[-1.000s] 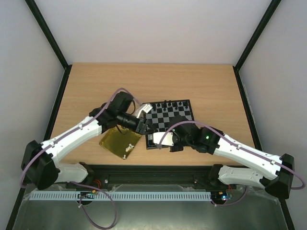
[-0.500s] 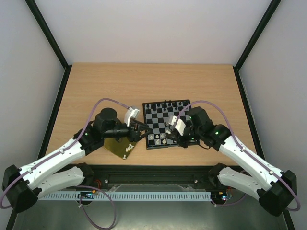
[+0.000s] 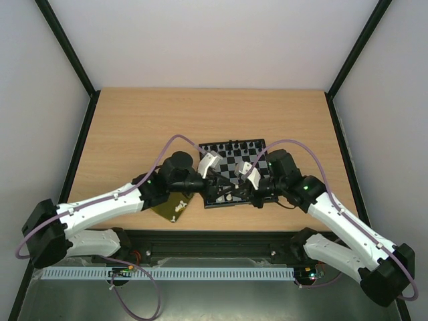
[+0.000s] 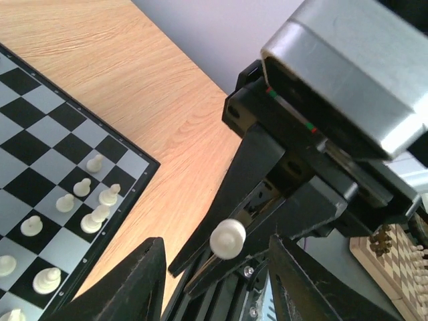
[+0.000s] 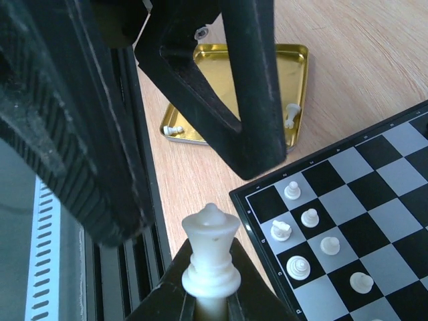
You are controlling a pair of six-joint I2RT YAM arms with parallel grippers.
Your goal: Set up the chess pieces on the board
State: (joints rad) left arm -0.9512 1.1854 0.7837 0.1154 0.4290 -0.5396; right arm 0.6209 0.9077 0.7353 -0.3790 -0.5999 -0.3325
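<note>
The only markings that show are small red and green dabs on the right pincer's (image 5: 210, 295) housing in the left wrist view, and a green light on each forearm from above. Both arms stretch forward and bend inward, their wrists meeting over the middle of the board's near edge. The left forearm passes above the gold tray (image 5: 284, 73). The right pincer is clamped on the base of a white piece (image 5: 211, 251), which stands upright in its fingers near that edge. The left pincer (image 4: 215, 249) is about half open and holds nothing, its fingers (image 4: 134, 281) straddling the piece with a gap either side. The near corner squares are empty, and two white pieces (image 5: 291, 115) lie in the tray
</note>
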